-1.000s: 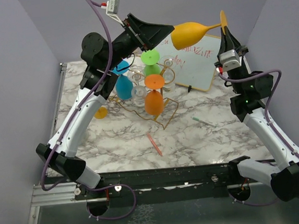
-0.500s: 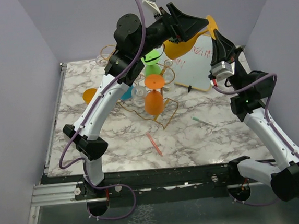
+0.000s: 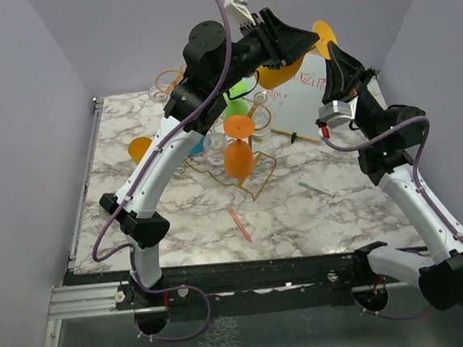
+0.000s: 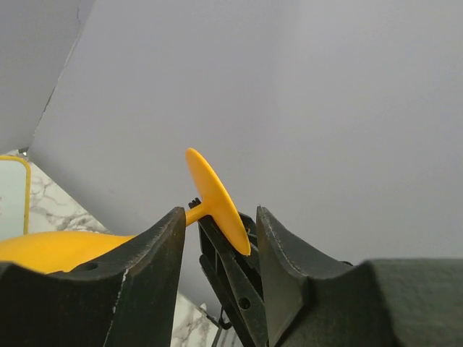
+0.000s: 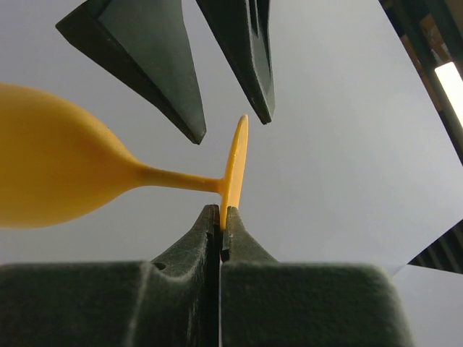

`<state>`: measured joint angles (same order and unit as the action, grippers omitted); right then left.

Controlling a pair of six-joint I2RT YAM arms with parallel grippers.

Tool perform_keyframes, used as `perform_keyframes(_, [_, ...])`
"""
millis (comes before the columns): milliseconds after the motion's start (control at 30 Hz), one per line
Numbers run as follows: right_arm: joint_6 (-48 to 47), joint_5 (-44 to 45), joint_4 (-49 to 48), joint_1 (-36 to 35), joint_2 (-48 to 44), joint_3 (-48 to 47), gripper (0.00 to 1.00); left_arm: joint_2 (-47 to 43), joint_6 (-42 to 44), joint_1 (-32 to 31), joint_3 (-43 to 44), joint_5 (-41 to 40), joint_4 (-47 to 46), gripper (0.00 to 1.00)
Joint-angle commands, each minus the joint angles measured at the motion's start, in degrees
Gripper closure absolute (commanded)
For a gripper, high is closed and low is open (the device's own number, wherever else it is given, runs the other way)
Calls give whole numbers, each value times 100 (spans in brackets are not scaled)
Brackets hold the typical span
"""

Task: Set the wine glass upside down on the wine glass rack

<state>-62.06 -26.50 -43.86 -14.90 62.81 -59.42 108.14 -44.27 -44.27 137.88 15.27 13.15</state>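
A yellow wine glass (image 3: 275, 74) hangs on its side high above the table, bowl to the left. My right gripper (image 3: 331, 51) is shut on the rim of its round base (image 5: 235, 155). My left gripper (image 3: 305, 43) is open, its fingers (image 4: 148, 246) straddling the stem end and the base (image 4: 215, 202) without touching. In the right wrist view the left fingertips (image 5: 184, 108) stand just above the base. The gold wire rack (image 3: 252, 180) stands on the table below, holding orange (image 3: 240, 155), green (image 3: 237, 92) and blue glasses upside down.
A framed whiteboard (image 3: 305, 106) leans at the back right. An orange glass (image 3: 140, 147) lies on the marble table (image 3: 179, 219) at the left. A red pen (image 3: 238, 222) and a green pen (image 3: 314, 187) lie in front of the rack.
My left arm has swung right, from the bowl's left end to over the stem and base. The glass has tilted, bowl lower. The right gripper has shifted slightly left.
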Motion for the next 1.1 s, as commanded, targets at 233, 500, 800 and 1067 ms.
perform_keyframes(233, [-1445, -326, 611, -13, 21, -311, 99, 223, 19, -95, 195, -57, 196, 70])
perform_keyframes(500, [-865, -369, 212, -13, -65, -169, 87, 212, 108, -99, 326, 69, 69, 100])
perform_keyframes(800, [-613, -457, 38, -16, -128, 30, 41, -256, 338, -106, -16, -186, -525, 100])
perform_keyframes(1067, [-405, -496, 49, -13, -255, 188, 32, -505, 713, -90, -161, -652, -685, 100])
